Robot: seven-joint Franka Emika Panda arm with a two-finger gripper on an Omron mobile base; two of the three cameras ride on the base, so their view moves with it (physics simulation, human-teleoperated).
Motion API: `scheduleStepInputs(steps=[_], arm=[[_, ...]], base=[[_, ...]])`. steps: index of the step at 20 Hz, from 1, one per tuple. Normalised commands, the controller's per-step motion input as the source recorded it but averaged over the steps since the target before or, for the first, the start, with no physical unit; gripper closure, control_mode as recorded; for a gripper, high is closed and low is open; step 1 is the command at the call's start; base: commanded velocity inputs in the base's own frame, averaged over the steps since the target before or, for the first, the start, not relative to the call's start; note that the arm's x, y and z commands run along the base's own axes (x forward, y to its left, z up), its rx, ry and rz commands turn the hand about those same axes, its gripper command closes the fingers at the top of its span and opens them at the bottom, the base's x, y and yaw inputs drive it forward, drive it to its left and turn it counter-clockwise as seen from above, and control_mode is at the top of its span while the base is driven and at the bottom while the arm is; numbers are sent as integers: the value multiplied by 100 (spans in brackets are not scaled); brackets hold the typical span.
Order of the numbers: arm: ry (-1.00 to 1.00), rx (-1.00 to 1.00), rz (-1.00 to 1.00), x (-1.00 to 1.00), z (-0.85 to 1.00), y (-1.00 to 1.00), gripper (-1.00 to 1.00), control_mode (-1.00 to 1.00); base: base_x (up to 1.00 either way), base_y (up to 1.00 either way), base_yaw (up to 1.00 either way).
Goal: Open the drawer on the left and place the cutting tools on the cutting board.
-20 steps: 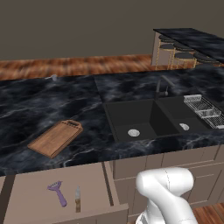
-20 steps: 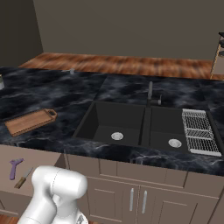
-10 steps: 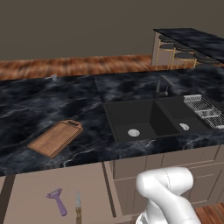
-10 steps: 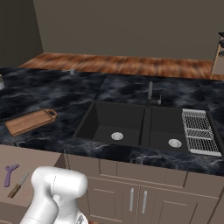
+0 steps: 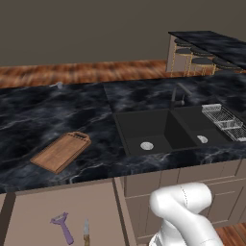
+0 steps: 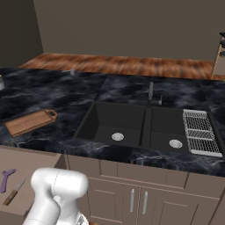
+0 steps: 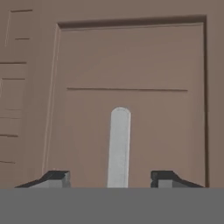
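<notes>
Drawer (image 5: pixel 57 211) stands pulled out under the desk (image 5: pixel 72 110), left of the sink (image 5: pixel 163 132). Peeler (image 5: pixel 62 227) and knife (image 5: pixel 86 231) lie inside it, side by side and apart. Board (image 5: pixel 61 151) rests on the desk above. Jaws gape wide, empty, either side of a silver handle (image 7: pixel 119 146) (on a cabinet panel).

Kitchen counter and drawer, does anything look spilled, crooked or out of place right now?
Nothing spilled or damaged. The drawer stands pulled open with the peeler and knife lying inside. The cutting board lies at an angle on the counter, bare.
</notes>
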Motion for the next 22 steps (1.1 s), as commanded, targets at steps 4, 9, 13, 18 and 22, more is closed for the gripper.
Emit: scheduleStepInputs(steps=[4,9,13,18,22], arm=[[0,0,0,-99,0,-4,-100,-100],[1,1,0,-99,3,-10,-100,-100],[5,0,0,-100,22,-3,-100,-100],[12,0,0,-81,34,-4,-100,-100],[18,1,-8,-24,66,-15,-100,-100]], base=[[0,0,0],[0,0,0],[0,0,0],[0,0,0],[0,0,0]])
